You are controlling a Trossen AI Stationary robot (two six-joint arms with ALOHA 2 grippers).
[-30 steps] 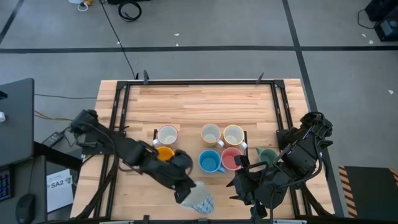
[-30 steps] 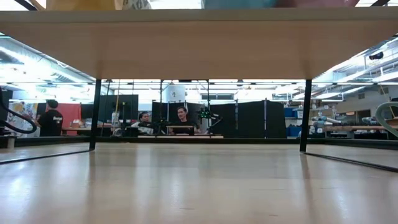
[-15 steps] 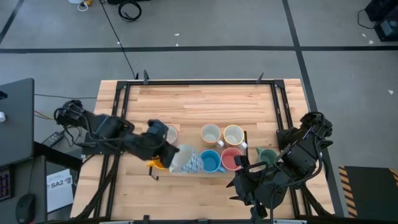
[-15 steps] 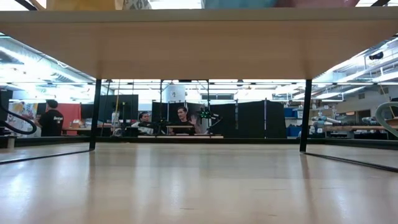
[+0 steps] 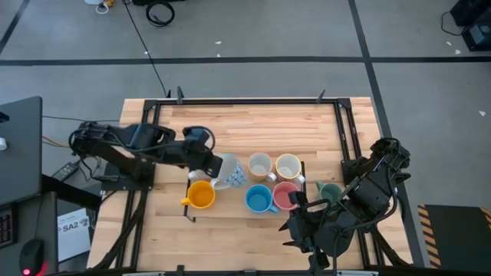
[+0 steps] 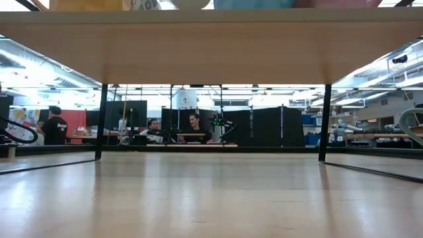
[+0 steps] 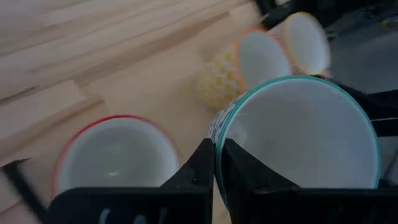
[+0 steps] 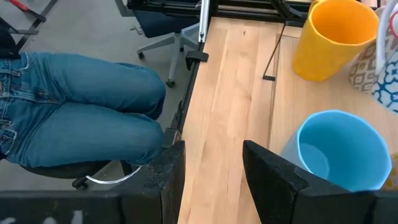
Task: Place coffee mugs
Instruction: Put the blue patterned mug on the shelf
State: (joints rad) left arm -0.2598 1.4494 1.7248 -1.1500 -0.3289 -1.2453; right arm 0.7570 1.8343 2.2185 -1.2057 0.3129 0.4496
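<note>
Eight coffee mugs on record, grouped in two rows on the wooden table (image 5: 245,126) around its middle.

Item in hand: white mug with blue pattern (image 5: 230,171) and a teal rim (rim colour plain only in the left wrist view), carried tilted above the back row, at its left end. Gripped by the left gripper (image 5: 217,164), clenched thin on the mug's wall, one finger inside the rim and one outside.

Directly beneath and beside it: red-rimmed white mug (image 7: 115,155), standing upright, largely hidden from above by the carried mug and the arm.

Back row, to the right: two cream mugs (image 5: 261,165) and (image 5: 288,165), side by side, near each other.

Front row, left to right: orange mug (image 5: 202,195), blue mug (image 5: 259,199), pink mug (image 5: 286,195), dark green mug (image 5: 330,192).

Step judged in hand: transport and set-down of the patterned mug into the arrangement. Exact target spot not clear; likely the gap between the red-rimmed mug and the first cream one.

Next move calls for: levelling the mug upright, lowering without knocking either neighbour (little room on both sides), then letting go and lifting the inner finger straight out.

Right gripper (image 8: 211,180): waiting high at the table's near right, just in front of the blue mug, fingers spread wide, nothing between them, nothing touched.

Also in view: a seated person's legs (image 8: 81,112) beside the table.
</note>
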